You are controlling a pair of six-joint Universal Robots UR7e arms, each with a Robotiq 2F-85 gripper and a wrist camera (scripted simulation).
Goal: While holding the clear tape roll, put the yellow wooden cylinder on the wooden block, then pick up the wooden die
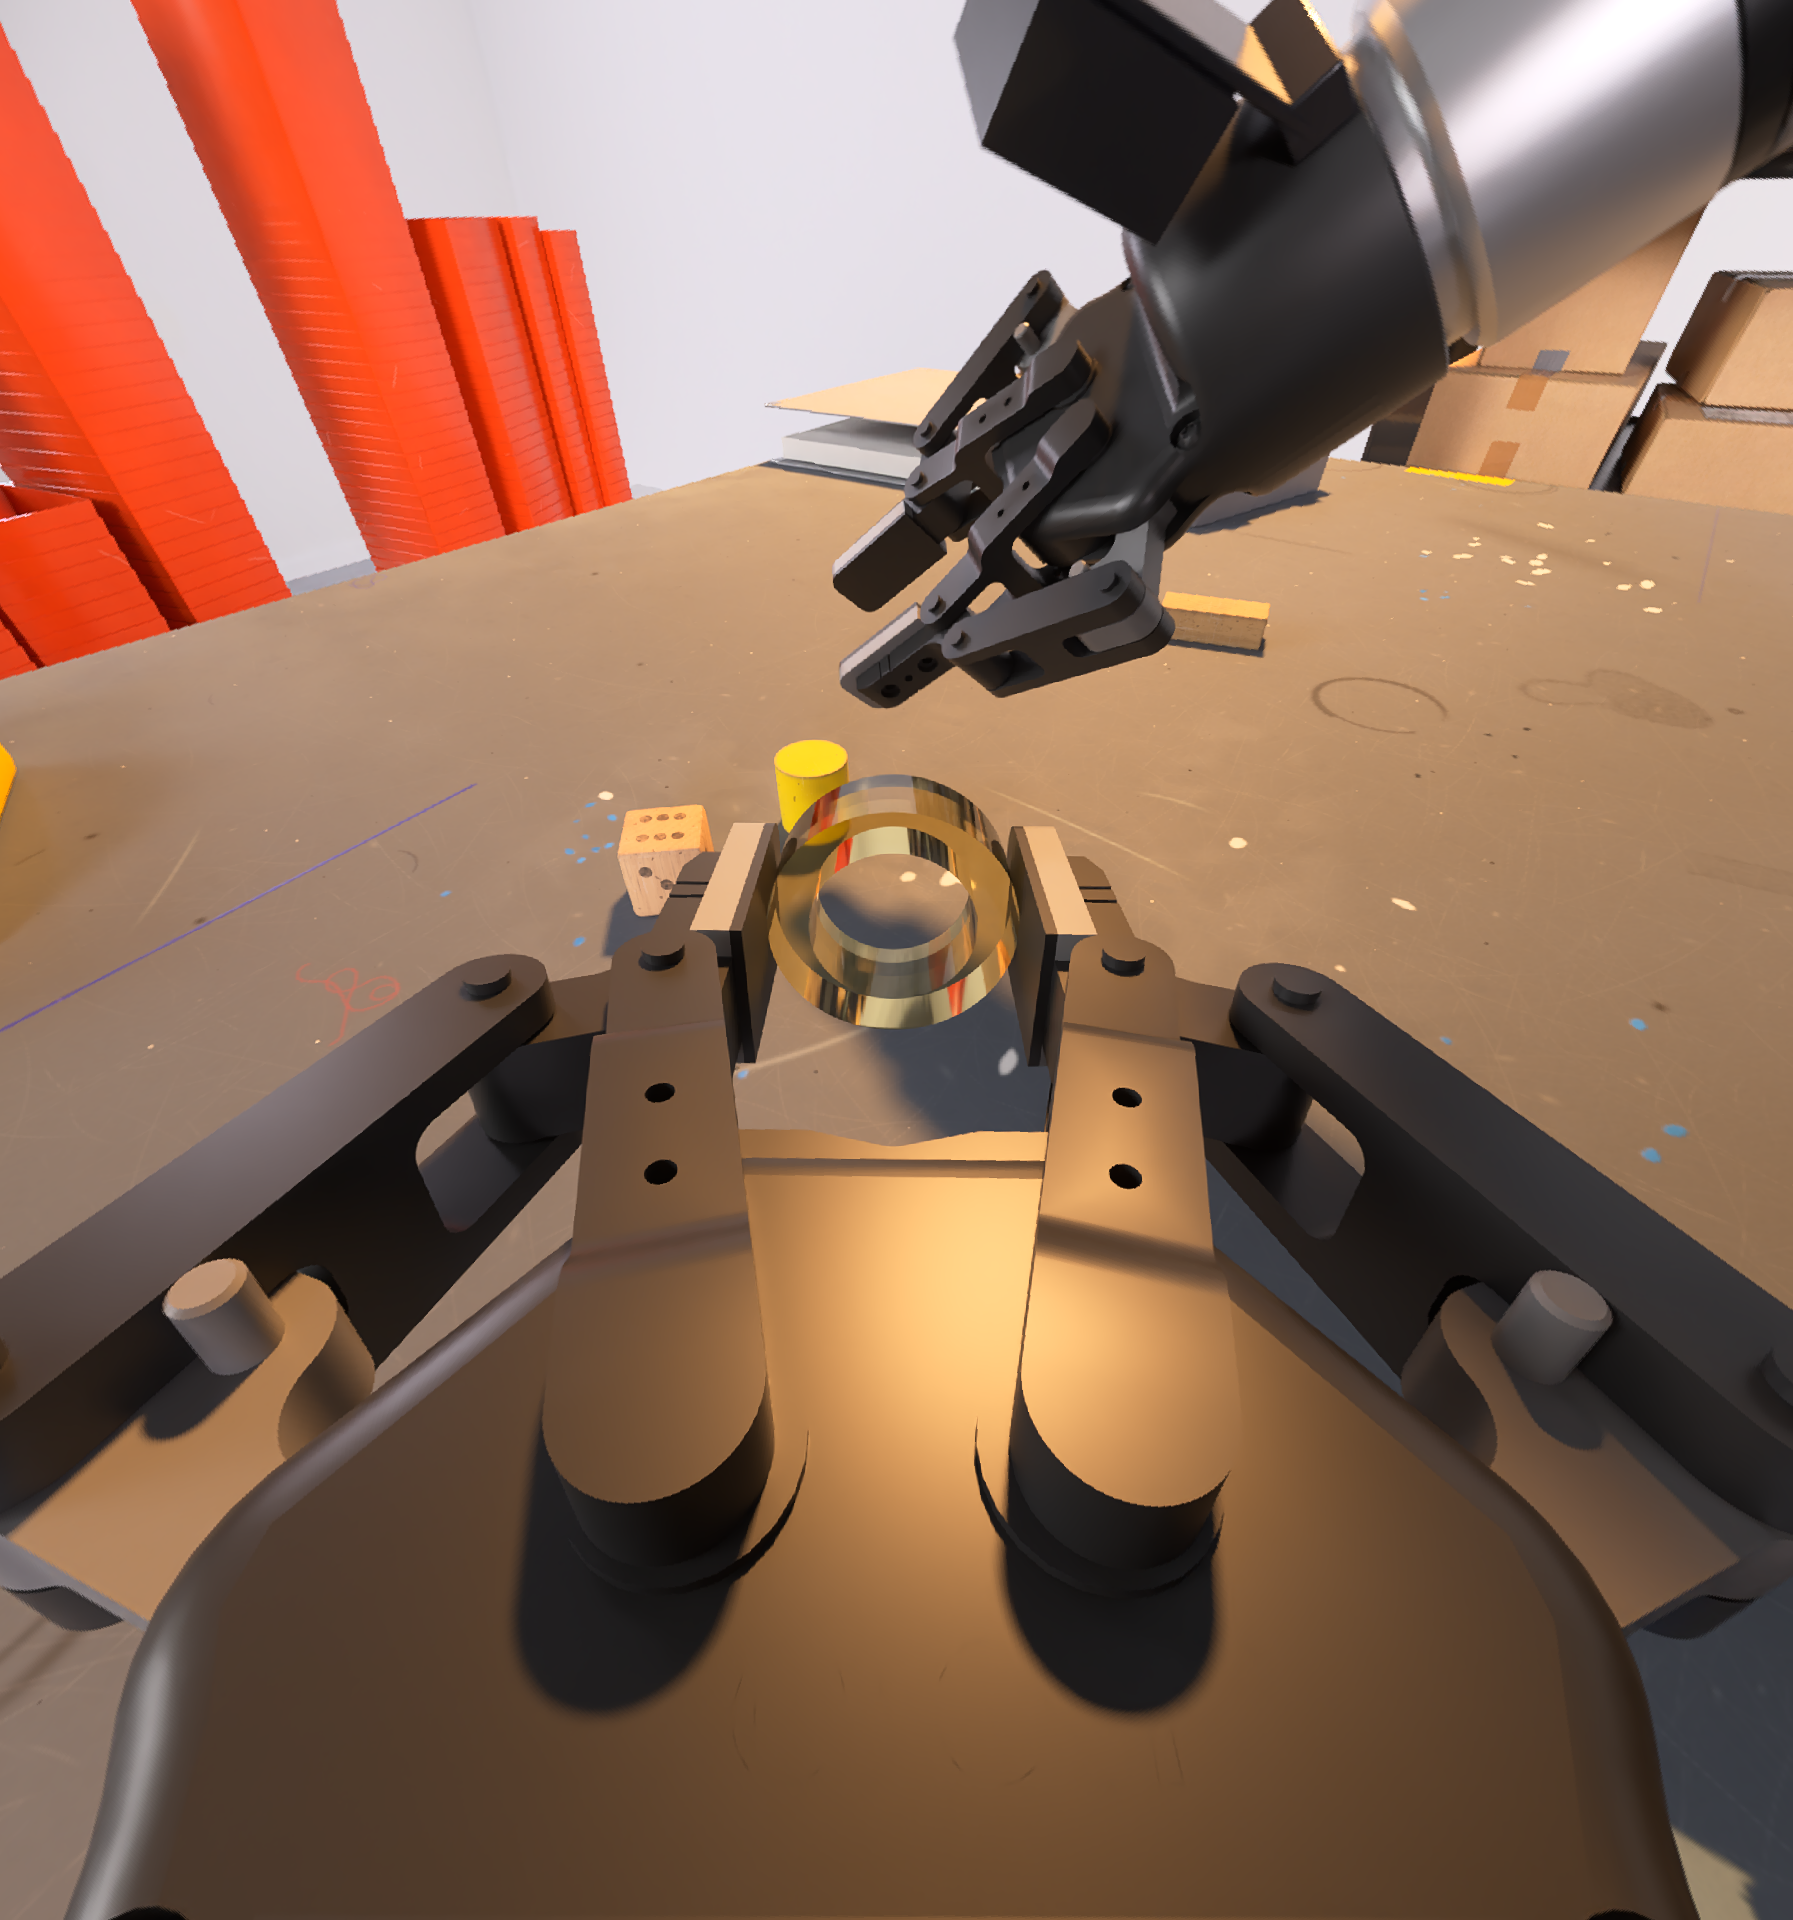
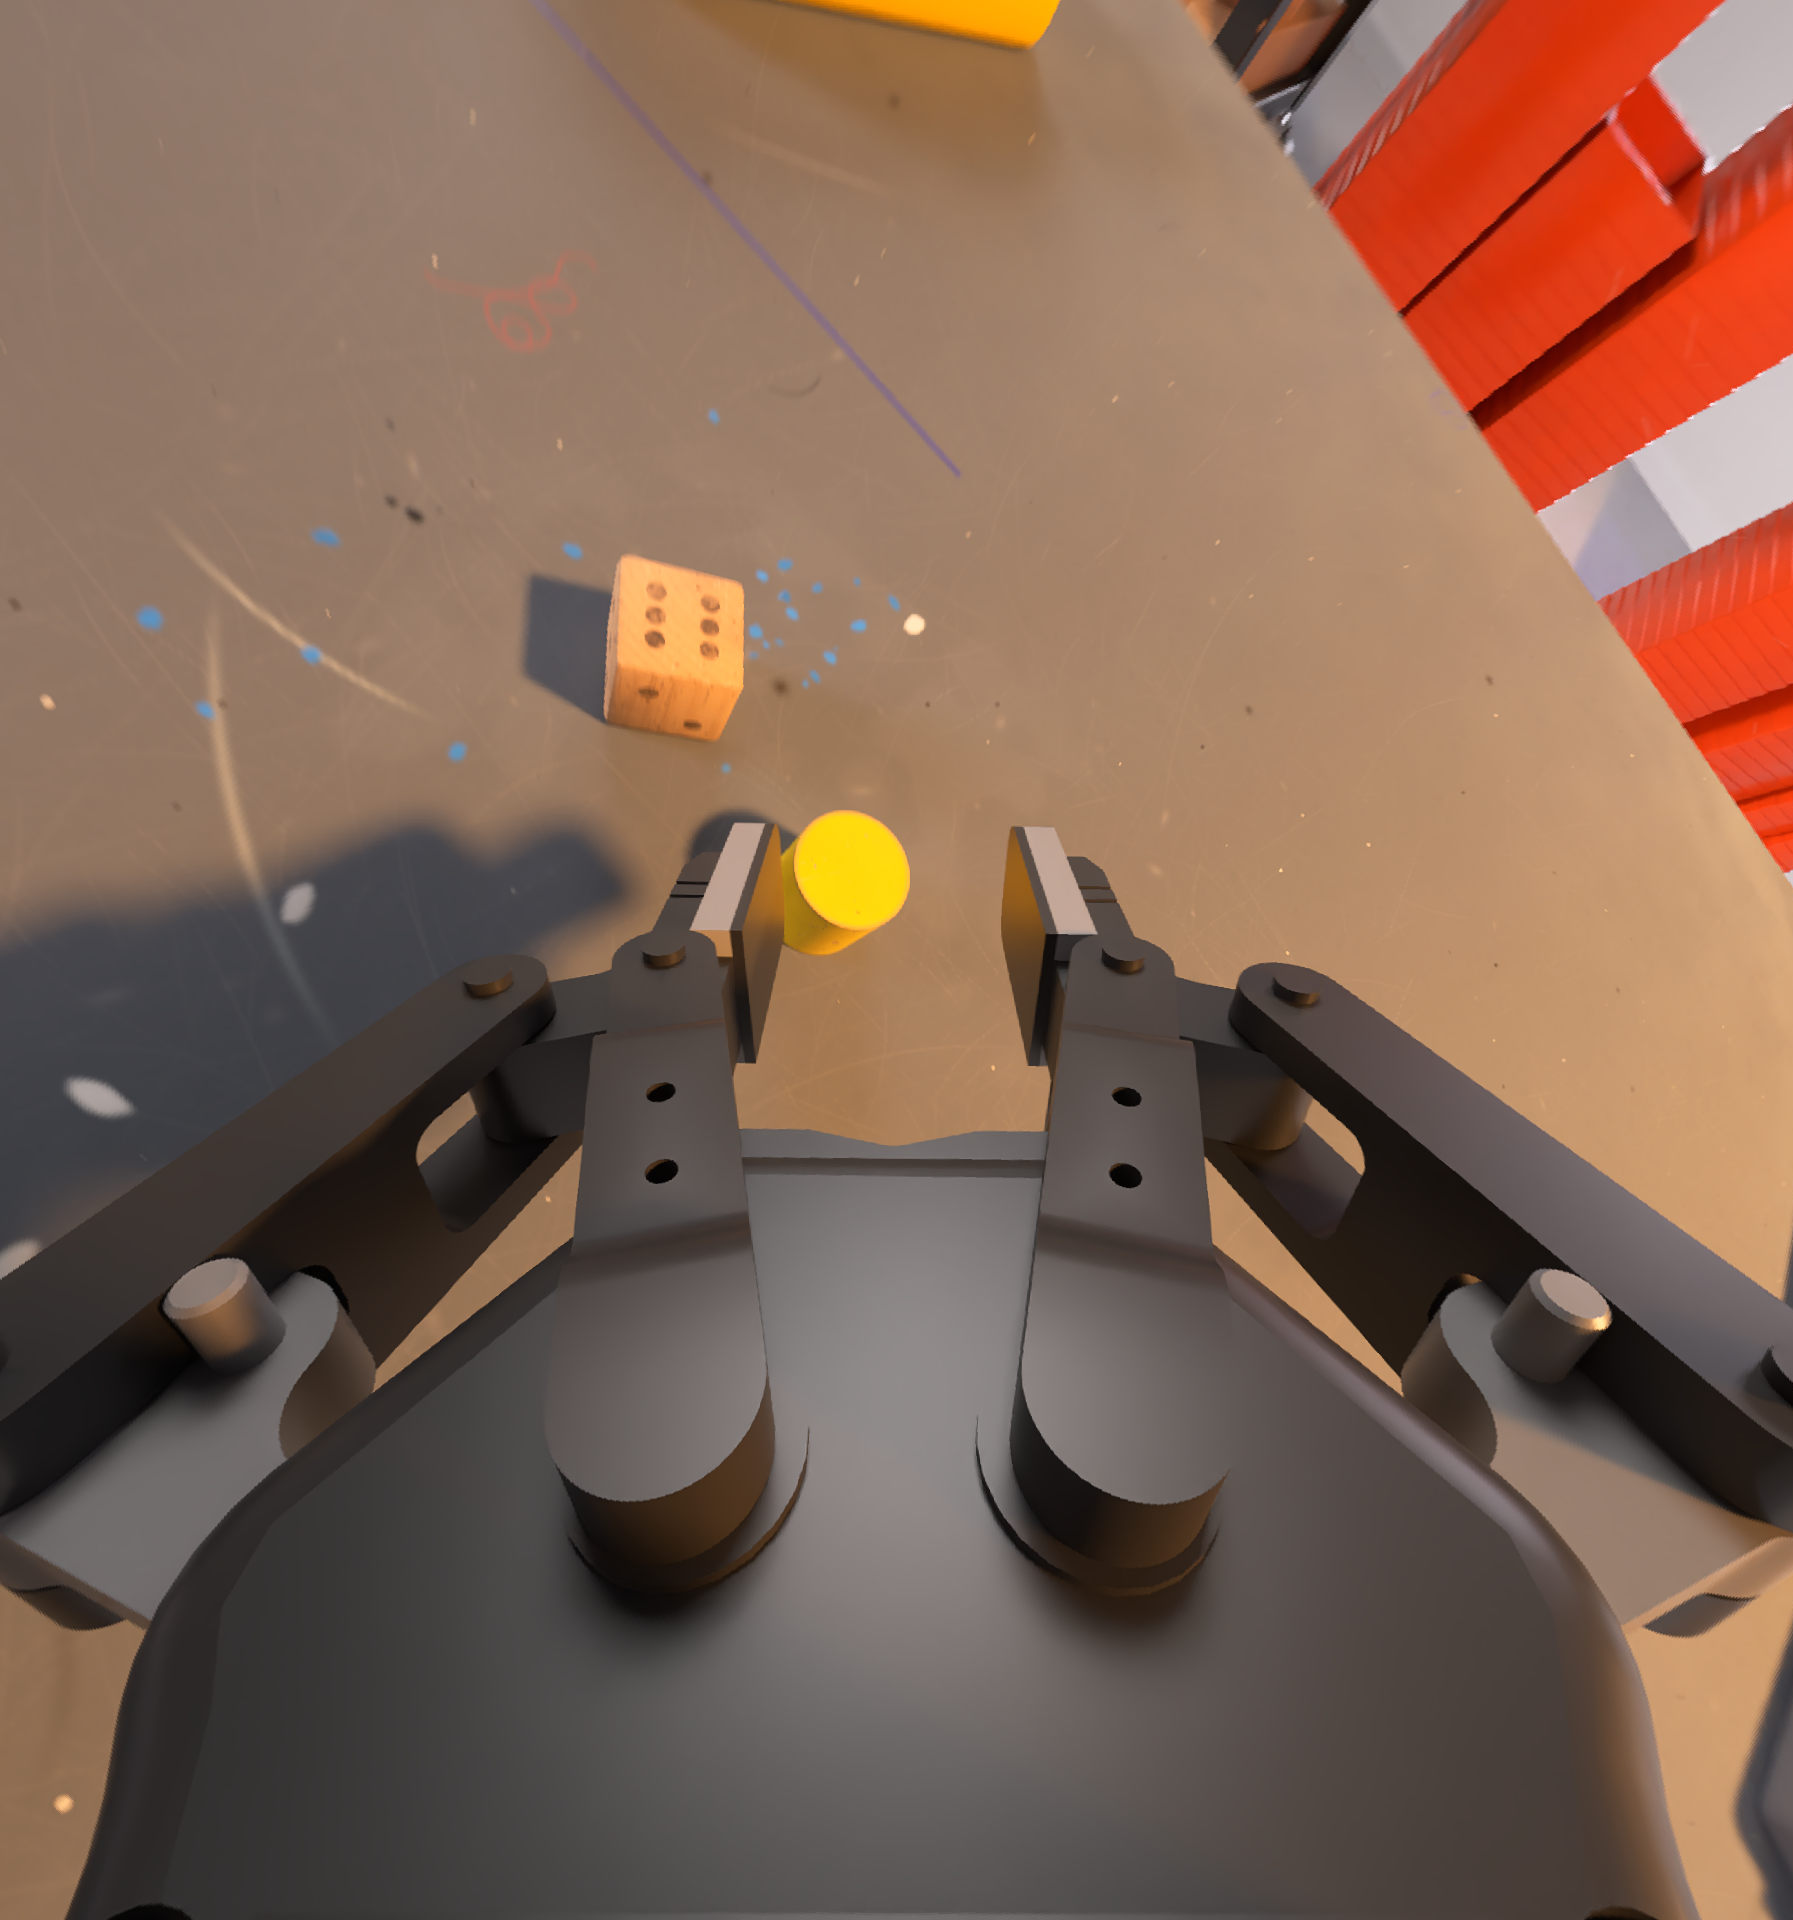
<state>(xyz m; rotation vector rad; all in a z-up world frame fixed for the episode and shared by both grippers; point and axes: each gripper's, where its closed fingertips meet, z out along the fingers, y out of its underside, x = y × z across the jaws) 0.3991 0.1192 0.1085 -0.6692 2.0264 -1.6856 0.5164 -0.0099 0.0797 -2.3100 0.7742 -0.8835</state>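
Left gripper (image 1: 892, 914) fingers clamp the clear tape roll (image 1: 892, 904) at frame centre; right gripper (image 2: 892, 914) fingers spread, yellow wooden cylinder (image 2: 845, 883) upright on worktop (image 2: 1235, 727) by its left finger, clear room right; wooden die (image 2: 676, 646) upper left, apart; worktop edge right; only left view shows wooden block (image 1: 1219, 620).

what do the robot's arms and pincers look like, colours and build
Both pincers, left and right, are matte dark grey to black: two flat rectangular finger pads with lighter edges on jointed linkage bars, round pins and paired screw holes. The right arm has a brushed silver tube above a black wrist with a boxy black attachment. No cables visible.
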